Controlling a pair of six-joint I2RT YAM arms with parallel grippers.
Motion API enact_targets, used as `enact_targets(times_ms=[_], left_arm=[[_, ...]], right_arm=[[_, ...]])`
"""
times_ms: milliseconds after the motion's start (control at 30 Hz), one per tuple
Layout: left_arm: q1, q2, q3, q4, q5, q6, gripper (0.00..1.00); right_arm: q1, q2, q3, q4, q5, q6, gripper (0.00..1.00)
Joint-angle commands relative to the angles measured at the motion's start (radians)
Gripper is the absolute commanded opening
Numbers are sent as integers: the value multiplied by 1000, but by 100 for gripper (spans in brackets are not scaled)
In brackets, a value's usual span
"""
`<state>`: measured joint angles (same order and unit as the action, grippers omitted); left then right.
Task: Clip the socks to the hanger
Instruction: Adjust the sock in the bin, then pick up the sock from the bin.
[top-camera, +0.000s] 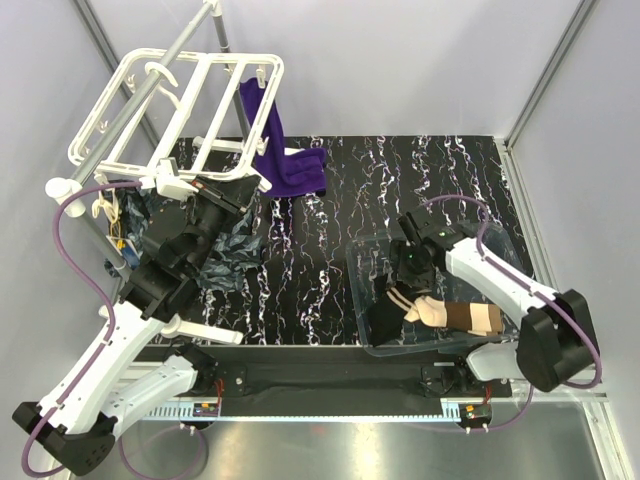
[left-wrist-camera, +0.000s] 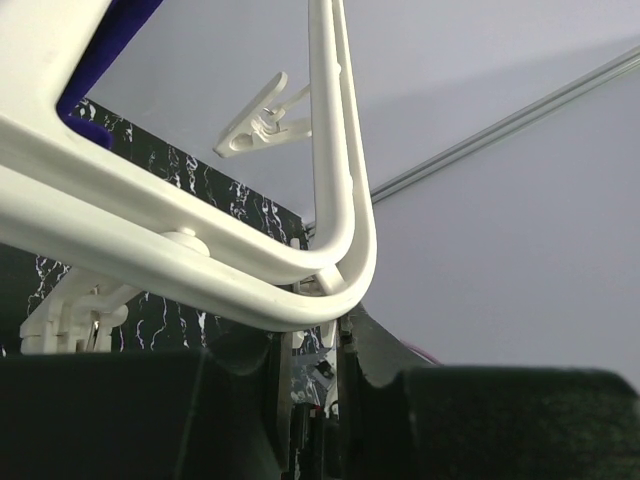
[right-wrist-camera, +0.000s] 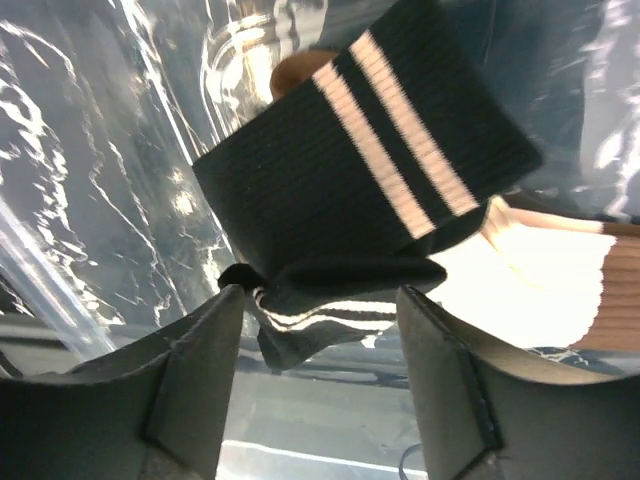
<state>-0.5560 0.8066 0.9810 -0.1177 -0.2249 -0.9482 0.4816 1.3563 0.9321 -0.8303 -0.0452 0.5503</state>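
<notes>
Standing wide apart, the right claw (right-wrist-camera: 315, 292) spreads its two dark fingers over a clear plastic tub (top-camera: 365, 255) on the right side of the table. A black sock (right-wrist-camera: 340, 170) with two pale stripes lies just beyond the fingertips. A bunched fold of it sits between them, reaching from one fingertip to the other. A beige sock (right-wrist-camera: 540, 280) with a brown band lies partly under the black one in the same tub, stretching away to the right.

On the far left, the left claw (left-wrist-camera: 305, 390) is raised with its fingers drawn almost together, only a narrow slit between them. It sits directly under a rounded corner of the white hanger (left-wrist-camera: 200, 265). A thin white piece drops from that corner into the slit; whether it is pinched cannot be told. One white clip (left-wrist-camera: 262, 122) sticks out from a bar above.

The hanger hangs tilted from a grey pole (top-camera: 190, 40). A purple cloth (top-camera: 275, 150) hangs from its right side down onto the black marbled table (top-camera: 400, 170).
</notes>
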Motion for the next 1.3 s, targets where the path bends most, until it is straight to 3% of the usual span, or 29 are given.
enact_targets(times_ms=[0,167,267,433,567,800,1033,1167,1267], left_arm=[[-5,-6,-2,0,72,6,0],[-5,-15,-16,9,68,5,0],[-5,-11,-19,15,76,3,0],[-5,-9,-22,10,79,2,0],[-5,-7,-27,15,82,-4,0],[-5,-10,-21,4,78,0,0],[-5,-10,-22,1,76,3,0],[-7,-15,-25,-3,81,3,0],[-5,-23,-22,-10,84,5,0]], right_arm=[[3,-106,25,7,105,49,70],[5,-256,-70,31,122,187,68],[5,-295,-144,128,79,276,66],[35,-235,-142,183,53,355,66],[48,-191,-141,200,125,366,62],[48,-119,-133,227,166,341,44],[51,-140,-118,188,195,316,9],[54,-215,-53,82,258,229,0],[52,-281,23,-8,236,116,0]])
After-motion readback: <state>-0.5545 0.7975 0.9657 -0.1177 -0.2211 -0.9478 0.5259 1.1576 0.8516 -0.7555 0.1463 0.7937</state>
